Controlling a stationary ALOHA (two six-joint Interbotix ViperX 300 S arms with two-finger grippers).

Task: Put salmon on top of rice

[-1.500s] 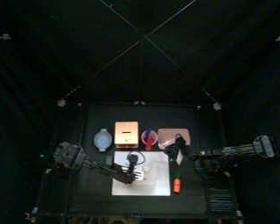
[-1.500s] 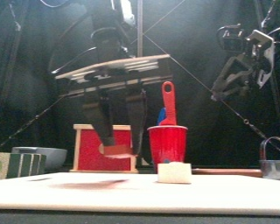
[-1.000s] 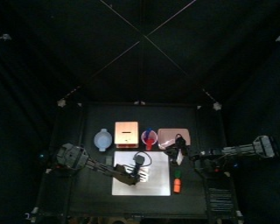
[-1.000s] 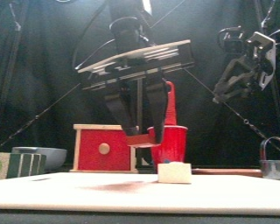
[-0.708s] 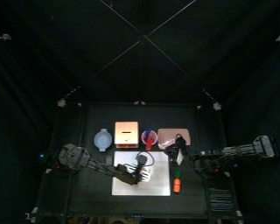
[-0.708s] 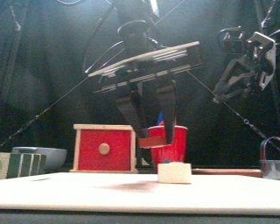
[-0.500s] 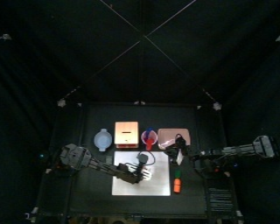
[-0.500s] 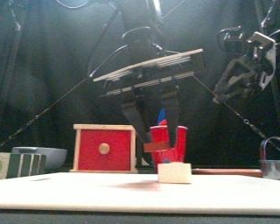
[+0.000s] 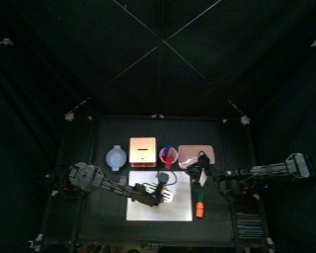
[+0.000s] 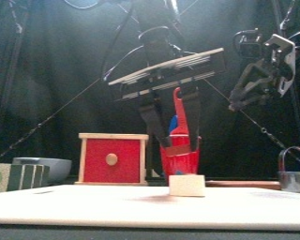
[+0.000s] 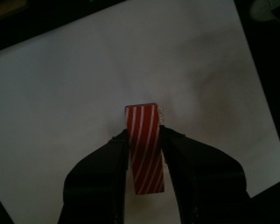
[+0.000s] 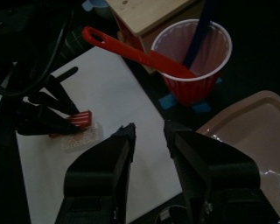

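Note:
My left gripper [image 11: 146, 153] is shut on the salmon [image 11: 143, 145], a red piece with pale stripes, and holds it above the white board [image 11: 95, 79]. In the front view the left gripper [image 10: 165, 131] hangs just above the rice [image 10: 186, 185], a small white block on the board. The salmon also shows in the right wrist view [image 12: 80, 119]. In the top view the left gripper [image 9: 157, 188] is over the board's middle. My right gripper [image 12: 149, 162] is open and empty, raised at the board's right edge [image 9: 216, 178].
A red cup [image 12: 192, 52] with a red spatula [image 12: 130, 52] stands behind the board, next to a red-fronted wooden box [image 10: 112, 159]. A tan tray [image 12: 254, 131] lies at the right. A pale bowl [image 9: 116, 155] sits at the back left. An orange item [image 9: 197, 210] lies on the board's right.
My left gripper has carried the salmon to the right, from in front of the red box to just above the rice. The right arm has stayed still.

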